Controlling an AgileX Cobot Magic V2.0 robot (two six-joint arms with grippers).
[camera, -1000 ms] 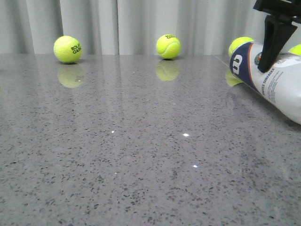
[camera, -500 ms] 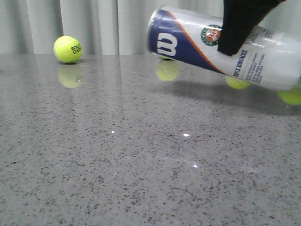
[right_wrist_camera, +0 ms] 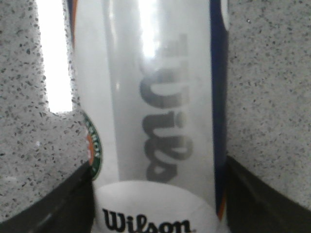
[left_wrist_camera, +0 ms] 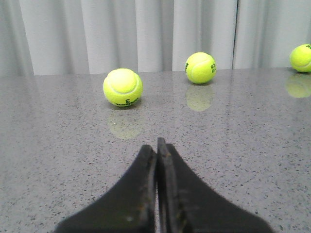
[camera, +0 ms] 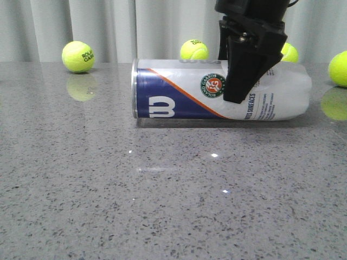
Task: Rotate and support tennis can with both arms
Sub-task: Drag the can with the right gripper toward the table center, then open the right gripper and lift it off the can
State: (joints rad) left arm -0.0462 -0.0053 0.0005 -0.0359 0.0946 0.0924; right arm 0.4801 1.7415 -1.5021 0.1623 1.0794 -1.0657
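Front view: can (camera: 217,89) lies horizontal, long axis across the table (camera: 108,206), rim end toward the left ball (camera: 78,56), gripped by the right gripper (camera: 244,76) past the emblem, nearer the can's plain white end. Can't tell whether its underside touches the table or hangs just above it. Right wrist view shows the fingers (right_wrist_camera: 43,204) clamped on both sides of the can, so a side pinch on a smooth round tube. Main risk, as I judge it: the grip is off-centre, the long navy end cantilevers toward the rim, and any rotation could let the can pivot or slip between the fingers; slick plastic wall won't help. Squeezing harder could dent the tube. Left gripper (left_wrist_camera: 156,194) has its fingers pressed together, nothing in them, and does not appear in the front view, so it is well away from the can with nothing supporting the rim end. If the left arm comes in with fingers together it can only prop, not grasp, and a nudge off-axis would push the can out of the right grip. Balls behind the can (camera: 194,50) and beside its white end (camera: 339,68) sit near enough that a swinging can could knock them rolling.
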